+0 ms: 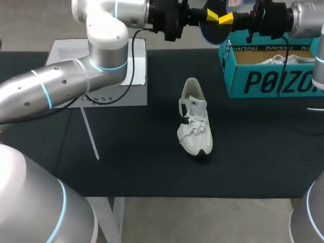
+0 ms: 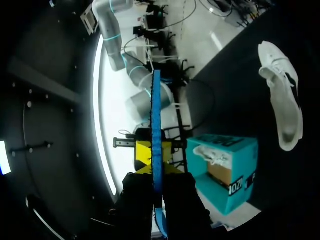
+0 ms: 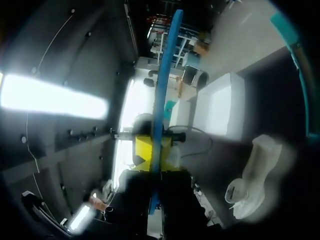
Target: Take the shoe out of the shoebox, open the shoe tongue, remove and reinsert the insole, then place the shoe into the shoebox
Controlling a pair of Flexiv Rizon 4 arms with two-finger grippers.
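High above the table's far side, my two grippers face each other with a blue insole [image 1: 209, 31] between them. My left gripper [image 1: 212, 16] is shut on the insole [image 2: 156, 115], which stands edge-on between its fingers in the left wrist view. Opposite it, my right gripper [image 1: 227, 18] has its fingers against both faces of the insole [image 3: 164, 80]. The white shoe [image 1: 195, 124] lies on the black table top, toe towards the front, tongue lifted. The teal shoebox [image 1: 273, 76] stands at the far right with another white shoe [image 1: 283, 59] inside.
A white box lid [image 1: 135, 71] lies at the back left beneath my left arm. A thin white strip [image 1: 90, 132] hangs from my left arm, left of the shoe. The wrist views also take in the shoe [image 2: 282, 100] [image 3: 255, 180] and the shoebox [image 2: 225, 172].
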